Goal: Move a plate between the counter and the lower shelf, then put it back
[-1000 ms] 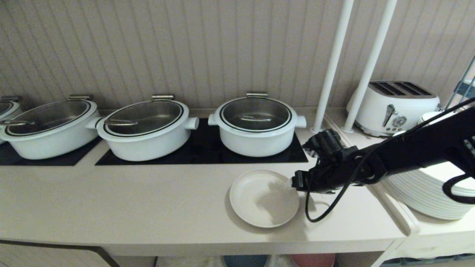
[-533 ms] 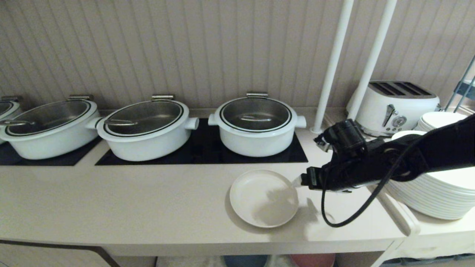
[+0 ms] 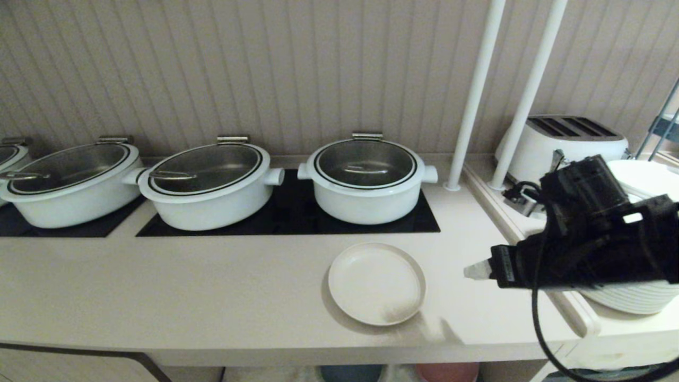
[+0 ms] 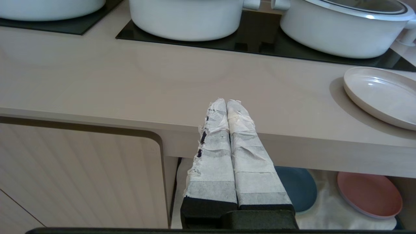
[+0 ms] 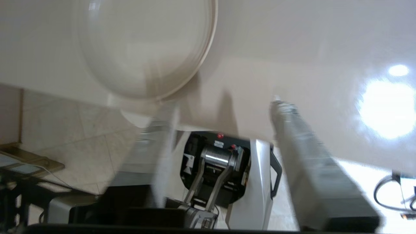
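Judging the plate stiff, light, slick and breakable, we would pinch its low rim; it lies flat on the counter, apart from our right gripper, fingers spread, empty

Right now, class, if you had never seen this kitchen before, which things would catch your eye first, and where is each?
The black right gripper hangs open above the counter, just right of the cream plate lying empty near the front edge. Behind stands a row of white pots on black hob panels, and a white toaster sits at far right.
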You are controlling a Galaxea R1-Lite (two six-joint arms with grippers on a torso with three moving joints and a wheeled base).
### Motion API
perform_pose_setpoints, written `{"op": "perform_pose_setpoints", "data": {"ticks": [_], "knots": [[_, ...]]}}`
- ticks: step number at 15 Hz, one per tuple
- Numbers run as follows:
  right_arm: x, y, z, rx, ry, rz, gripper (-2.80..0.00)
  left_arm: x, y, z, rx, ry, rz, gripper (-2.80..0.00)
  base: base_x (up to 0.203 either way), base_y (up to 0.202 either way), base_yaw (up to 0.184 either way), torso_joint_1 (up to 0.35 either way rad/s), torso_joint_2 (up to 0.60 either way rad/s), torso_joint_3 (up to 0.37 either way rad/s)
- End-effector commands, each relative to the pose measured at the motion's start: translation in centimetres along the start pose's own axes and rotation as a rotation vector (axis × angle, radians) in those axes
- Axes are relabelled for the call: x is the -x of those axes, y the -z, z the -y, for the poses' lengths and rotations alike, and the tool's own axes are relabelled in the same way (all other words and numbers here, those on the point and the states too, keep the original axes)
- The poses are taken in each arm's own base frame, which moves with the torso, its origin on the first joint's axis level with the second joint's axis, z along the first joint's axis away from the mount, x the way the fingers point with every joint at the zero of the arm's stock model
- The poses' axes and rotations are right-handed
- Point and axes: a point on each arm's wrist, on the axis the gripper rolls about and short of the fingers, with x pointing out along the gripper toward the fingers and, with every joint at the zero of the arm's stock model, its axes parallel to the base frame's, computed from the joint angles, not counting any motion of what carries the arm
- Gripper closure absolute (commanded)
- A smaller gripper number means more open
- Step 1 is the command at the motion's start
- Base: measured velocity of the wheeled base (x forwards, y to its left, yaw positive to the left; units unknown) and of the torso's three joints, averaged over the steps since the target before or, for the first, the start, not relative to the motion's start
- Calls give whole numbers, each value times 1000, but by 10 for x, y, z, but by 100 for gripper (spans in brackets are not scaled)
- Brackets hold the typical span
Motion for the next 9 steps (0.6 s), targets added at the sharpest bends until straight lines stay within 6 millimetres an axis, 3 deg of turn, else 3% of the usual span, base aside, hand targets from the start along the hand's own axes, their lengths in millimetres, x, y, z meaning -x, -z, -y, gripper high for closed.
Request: {"op": "perform_pose_setpoints", "data": {"ticks": [1, 5, 9], "knots": [[48, 17, 2, 6, -39, 104, 0, 0, 0, 0, 1, -1, 0, 0, 0, 0, 0, 0, 0, 0], [95, 53, 14, -1, 6, 204, 0, 0, 0, 0, 1, -1, 0, 0, 0, 0, 0, 0, 0, 0], [123, 85, 42, -98, 294, 357, 0, 0, 0, 0, 1, -1, 0, 0, 0, 0, 0, 0, 0, 0]]}}
